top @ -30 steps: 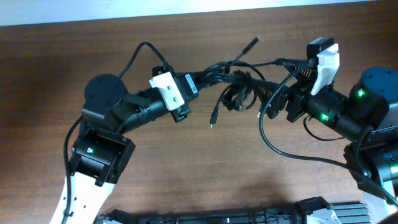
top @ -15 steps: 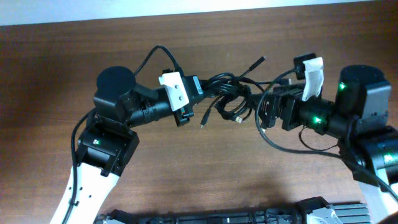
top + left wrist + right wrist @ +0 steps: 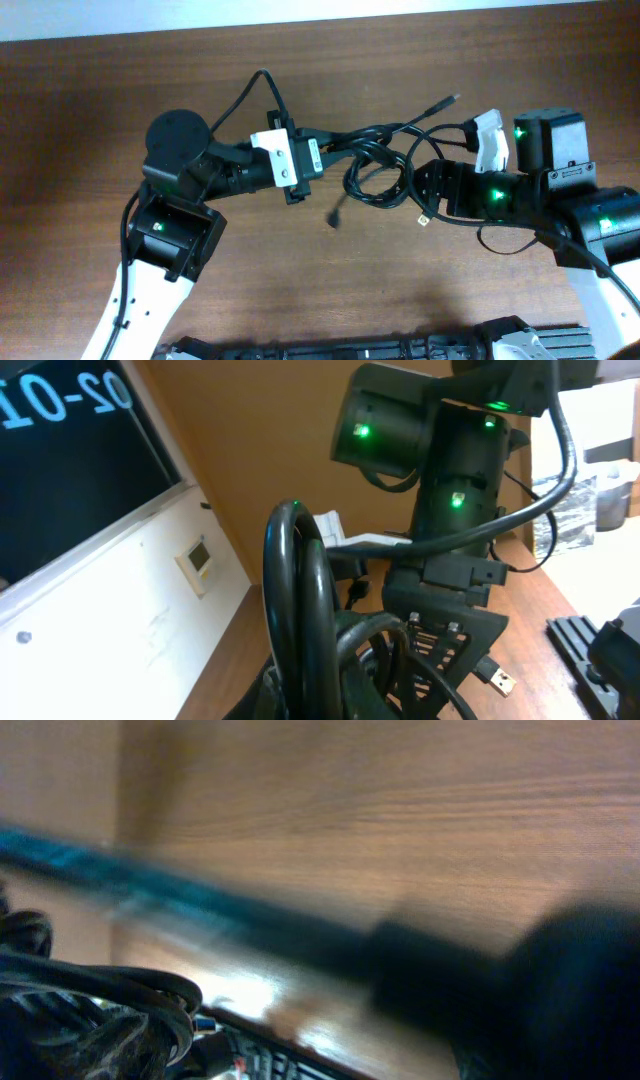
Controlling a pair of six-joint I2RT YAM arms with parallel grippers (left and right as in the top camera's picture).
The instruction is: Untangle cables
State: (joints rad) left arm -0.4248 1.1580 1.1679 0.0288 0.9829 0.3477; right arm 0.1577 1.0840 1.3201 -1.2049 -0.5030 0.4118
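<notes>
Left arm bends rightward over the table [image 3: 300,280], forearm level, left gripper [image 3: 322,156] clamped on one end of the cables [image 3: 375,168]. The looped bundle lies between both grippers. Right arm reaches leftward, right gripper [image 3: 418,190] at the bundle's edge; whether its jaws grip cannot be told.

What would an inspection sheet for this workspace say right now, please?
Surface: brown wood-grain table.
Job's things: cables looped in one bundle, strung between both grippers; plug ends stick out free.
Clutter: nothing seen.
Grippers: left gripper shut on the bundle; right gripper at its other side, grip unclear.
Cables: thick arm cable arches over the left arm; another loops below the right arm.
Surroundings: pale strip beyond the far table edge; black equipment at the near edge.
</notes>
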